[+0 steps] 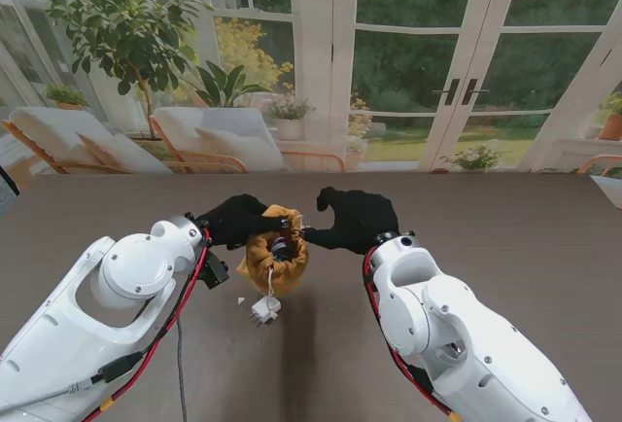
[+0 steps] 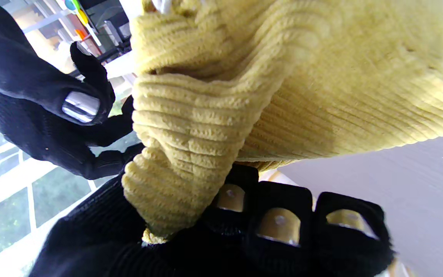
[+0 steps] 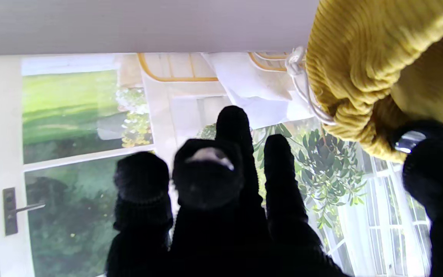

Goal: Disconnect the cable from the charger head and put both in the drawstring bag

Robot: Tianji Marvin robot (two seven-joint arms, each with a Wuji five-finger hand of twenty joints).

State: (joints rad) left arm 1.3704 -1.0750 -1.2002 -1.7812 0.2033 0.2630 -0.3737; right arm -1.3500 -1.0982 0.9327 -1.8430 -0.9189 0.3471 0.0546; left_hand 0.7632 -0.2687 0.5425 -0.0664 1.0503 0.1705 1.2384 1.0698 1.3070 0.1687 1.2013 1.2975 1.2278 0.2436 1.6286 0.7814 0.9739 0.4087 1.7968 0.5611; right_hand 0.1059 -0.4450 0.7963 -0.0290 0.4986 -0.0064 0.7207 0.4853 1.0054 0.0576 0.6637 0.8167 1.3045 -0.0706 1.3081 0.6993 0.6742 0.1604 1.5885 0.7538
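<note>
A mustard corduroy drawstring bag (image 1: 272,262) is held up over mid-table, its mouth facing up. My left hand (image 1: 236,220) is shut on the bag's left rim; the left wrist view shows its fingers (image 2: 279,225) pinching a fold of the fabric (image 2: 283,77). My right hand (image 1: 358,220) hovers at the bag's right side with fingers (image 3: 214,181) spread, and only the thumb touches the rim (image 3: 360,57). The white charger head (image 1: 263,311) lies on the table nearer to me than the bag. A thin white cord runs from it up toward the bag. The bag's inside is dark.
The bag's white drawstring (image 3: 302,88) hangs off its rim. A tiny white scrap (image 1: 241,299) lies left of the charger head. The brown table (image 1: 505,247) stretches wide to both sides, and glass doors stand beyond its far edge.
</note>
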